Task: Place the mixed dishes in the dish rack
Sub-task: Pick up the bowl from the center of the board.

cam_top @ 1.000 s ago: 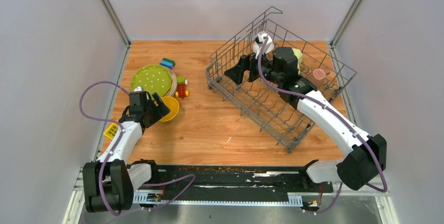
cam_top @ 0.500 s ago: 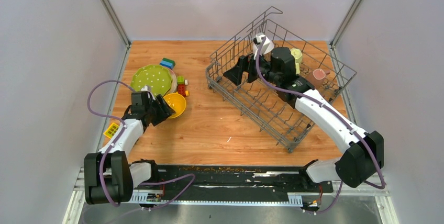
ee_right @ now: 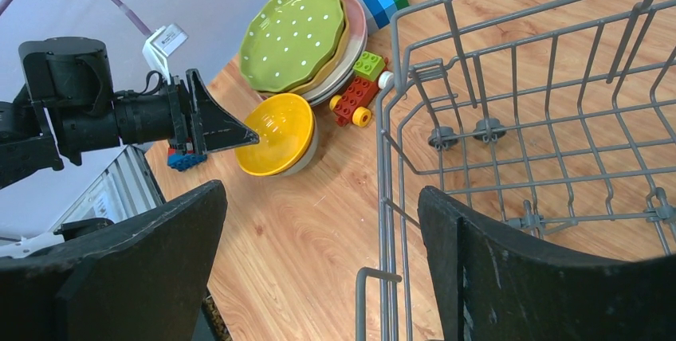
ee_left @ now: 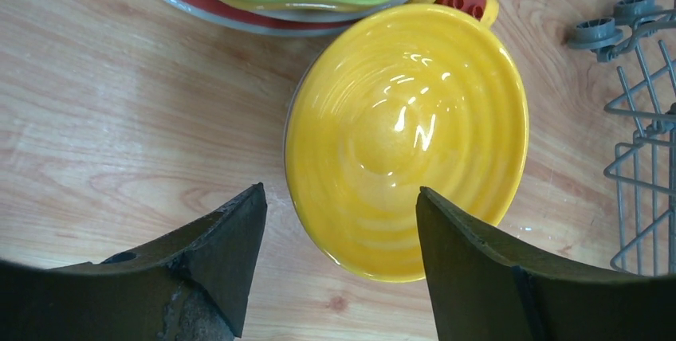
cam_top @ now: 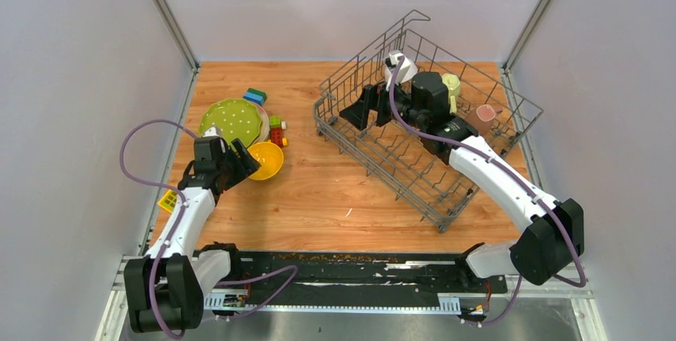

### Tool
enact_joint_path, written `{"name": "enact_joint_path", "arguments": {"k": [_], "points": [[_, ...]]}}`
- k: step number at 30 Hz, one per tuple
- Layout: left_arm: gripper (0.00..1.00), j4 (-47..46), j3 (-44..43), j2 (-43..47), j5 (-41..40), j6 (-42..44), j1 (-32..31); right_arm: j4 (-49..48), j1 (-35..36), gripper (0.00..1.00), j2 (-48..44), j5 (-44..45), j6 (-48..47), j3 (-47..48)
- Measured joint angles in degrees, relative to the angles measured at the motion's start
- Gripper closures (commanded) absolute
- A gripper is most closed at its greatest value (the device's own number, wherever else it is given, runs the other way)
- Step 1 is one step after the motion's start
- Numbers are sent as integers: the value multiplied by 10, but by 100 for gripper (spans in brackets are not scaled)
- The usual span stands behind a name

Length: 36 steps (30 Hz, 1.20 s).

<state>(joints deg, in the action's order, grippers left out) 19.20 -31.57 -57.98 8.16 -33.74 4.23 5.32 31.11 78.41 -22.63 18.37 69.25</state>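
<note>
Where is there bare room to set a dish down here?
Bare wood lies between the yellow bowl and the dish rack, reaching the near edge. It is crowded around the plate stack and toy blocks, and by the mugs at the rack's far end.

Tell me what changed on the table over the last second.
The left hand pushed forward and nudged the yellow bowl a little to the right, toward the toy blocks, then eased back slightly. It is open around the bowl's near edge and has taken hold of nothing. The right hand, open above the rack, barely shifted; the plates stayed put.
</note>
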Motion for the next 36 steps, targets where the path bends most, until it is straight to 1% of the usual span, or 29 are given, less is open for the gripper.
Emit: {"name": "enact_joint_path", "arguments": {"k": [1,6,11,16,19,27,31,36], "points": [[29,1,-4,0,-4,0,0,0,0,9,0,0,0,0],[32,3,-21,-21,-12,1,0,1,0,9,0,0,2,0],[40,13,-31,-47,-12,9,0,8,0,9,0,0,2,0],[43,22,-36,-49,-15,16,0,13,0,9,0,2,2,0],[52,25,-37,-49,-19,20,0,14,0,9,0,2,2,0],[55,43,-42,-49,-28,35,0,19,0,9,0,6,2,0],[61,46,-47,-49,-33,38,0,19,0,9,0,4,2,-1],[62,55,-48,-50,-38,43,0,19,0,9,0,4,2,-1]]}}
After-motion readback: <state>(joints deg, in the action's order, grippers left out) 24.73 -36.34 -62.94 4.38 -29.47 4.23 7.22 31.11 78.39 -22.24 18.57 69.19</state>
